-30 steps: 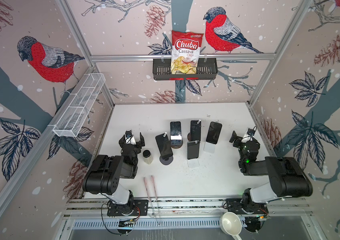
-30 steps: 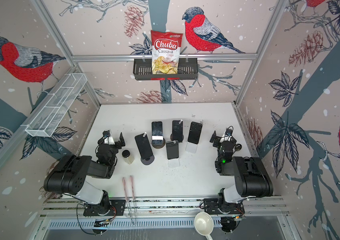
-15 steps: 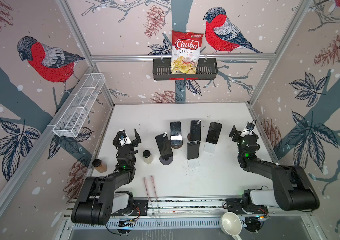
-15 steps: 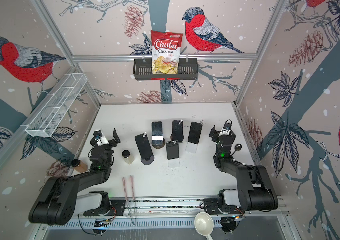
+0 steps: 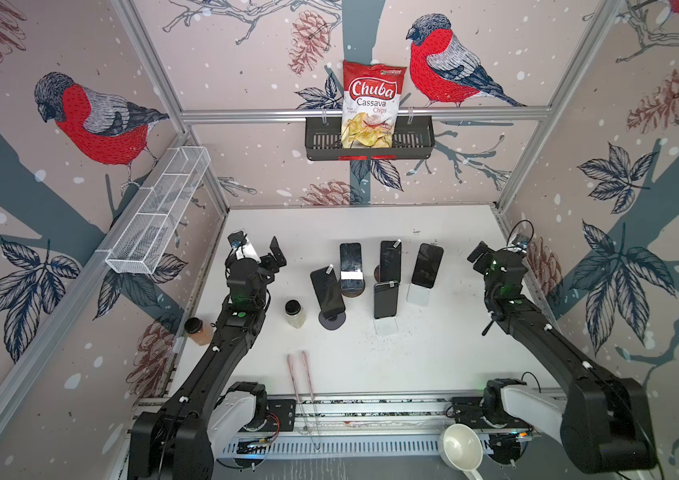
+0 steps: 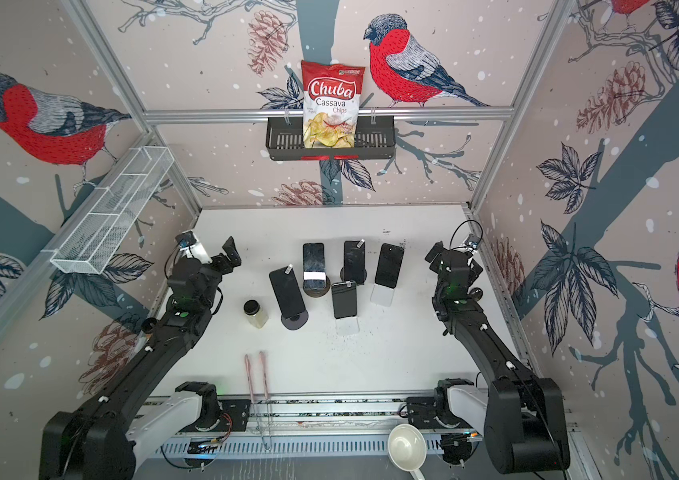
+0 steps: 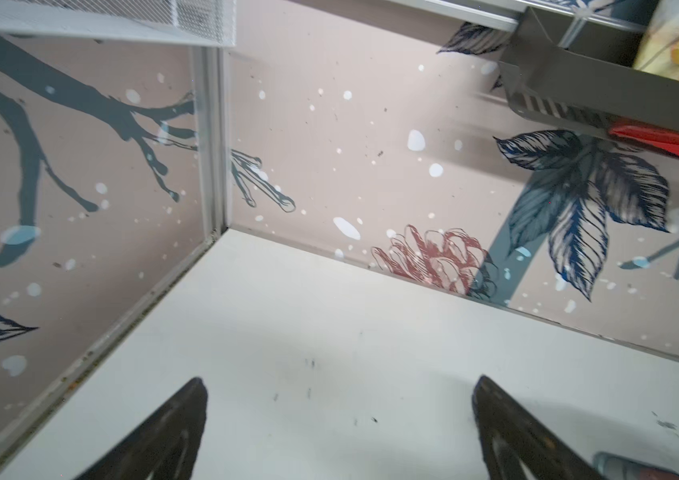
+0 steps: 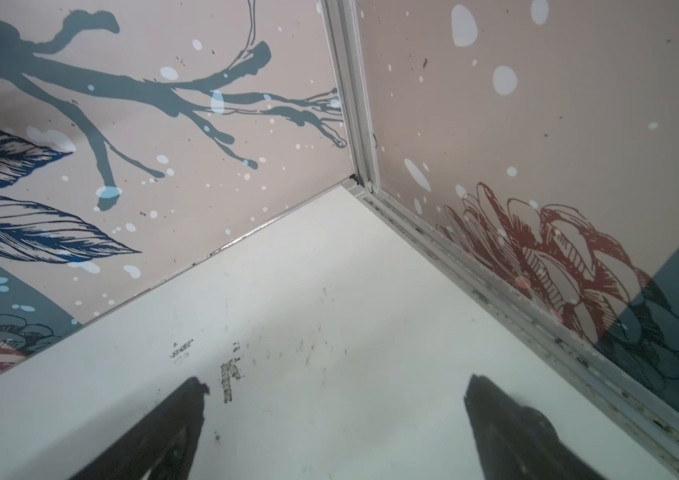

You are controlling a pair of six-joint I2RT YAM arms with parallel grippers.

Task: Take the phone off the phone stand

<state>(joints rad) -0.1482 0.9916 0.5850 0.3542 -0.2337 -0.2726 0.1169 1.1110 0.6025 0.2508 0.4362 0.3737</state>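
Several dark phones stand on phone stands in the middle of the white table, seen in both top views. The nearest to my left arm is a phone (image 5: 327, 291) leaning on a round dark stand (image 5: 332, 321). Others are a phone (image 5: 386, 299) on a white stand (image 5: 386, 327) and a phone (image 6: 389, 266) further right. My left gripper (image 5: 260, 251) (image 6: 213, 251) hangs open and empty, left of the phones. My right gripper (image 5: 495, 249) (image 6: 452, 251) is open and empty, right of them. Each wrist view shows spread fingertips (image 7: 196, 399) (image 8: 194, 395) over bare table, with just the edge of a phone in sight in the left one.
A small pale jar (image 5: 295, 313) stands left of the round stand. A brown jar (image 5: 197, 331) sits by the left wall. Pink chopsticks (image 5: 300, 374) lie near the front edge. A chips bag (image 5: 373, 104) sits in a black basket on the back wall. A white wire basket (image 5: 159, 212) hangs left.
Both arms have raised their grippers higher above the table. The brown jar by the left wall came into view. Both grippers stayed open.
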